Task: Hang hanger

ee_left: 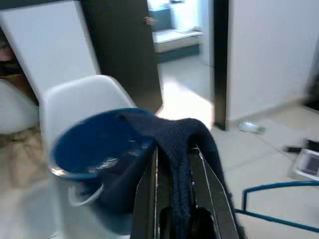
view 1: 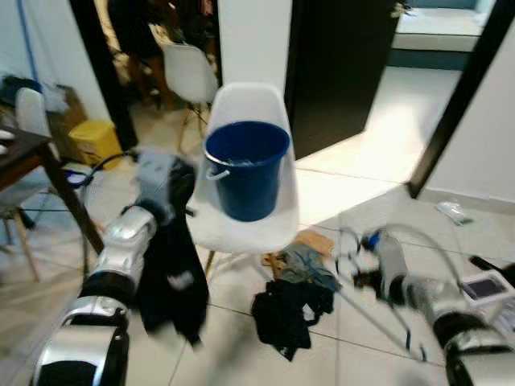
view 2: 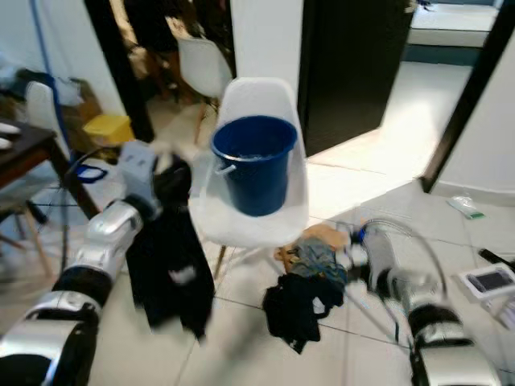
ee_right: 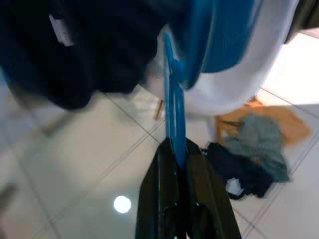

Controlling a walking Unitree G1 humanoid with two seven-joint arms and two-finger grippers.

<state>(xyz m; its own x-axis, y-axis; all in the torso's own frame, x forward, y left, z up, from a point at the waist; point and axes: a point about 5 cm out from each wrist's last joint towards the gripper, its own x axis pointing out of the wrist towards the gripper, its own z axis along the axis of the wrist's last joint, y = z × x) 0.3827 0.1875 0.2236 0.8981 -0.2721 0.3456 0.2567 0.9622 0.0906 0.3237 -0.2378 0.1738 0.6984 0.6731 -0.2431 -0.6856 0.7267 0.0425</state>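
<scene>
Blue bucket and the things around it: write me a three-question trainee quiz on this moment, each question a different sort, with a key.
1. True or false: the blue bucket stands on the seat of the white chair.
2. Which does the left gripper hold? A) a dark garment B) a yellow box C) a white cup
3. Fill in: the right gripper is shut on a blue ____.

Key
1. True.
2. A; the cloth is draped over and pinched between its fingers.
3. Hanger. A pile of clothes lies on the floor by the chair.
</scene>
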